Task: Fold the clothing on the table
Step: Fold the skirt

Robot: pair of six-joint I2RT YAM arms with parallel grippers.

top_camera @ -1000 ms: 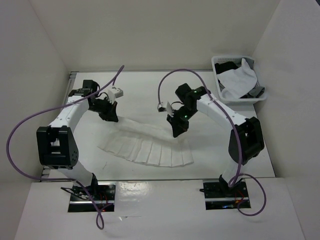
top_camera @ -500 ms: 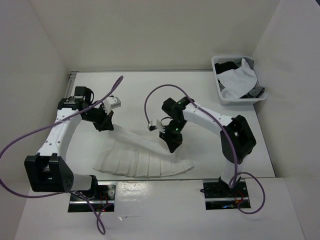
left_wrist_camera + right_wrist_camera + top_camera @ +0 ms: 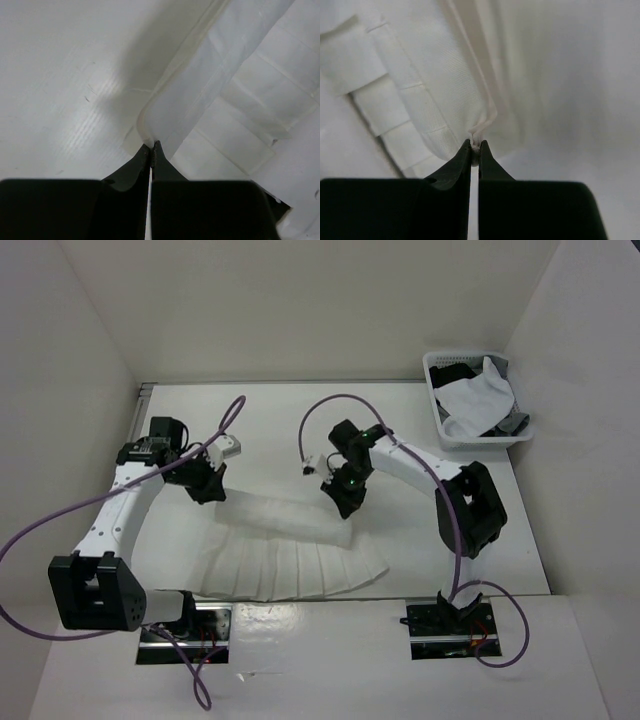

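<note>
The clothing [image 3: 290,555] is spreading along the tabletop's [image 3: 280,420] near edge; the right gripper [image 3: 345,508] is holding its top edge lower than before. Left wrist: the left gripper [image 3: 151,147] is pinching a corner. Right wrist: jaws clamping bunched fabric.

White pleated skirt [image 3: 290,562], long parallel pleat lines, on matte white desk [image 3: 280,430]; black left pincer [image 3: 208,492] and right pincer [image 3: 345,508]; purple cables [image 3: 342,396]; white slotted basket [image 3: 434,395].

The top camera looks down from the near side over the whole table [image 3: 280,410]. Both wrist cameras sit close to the clothing [image 3: 290,555], which all views share.
</note>
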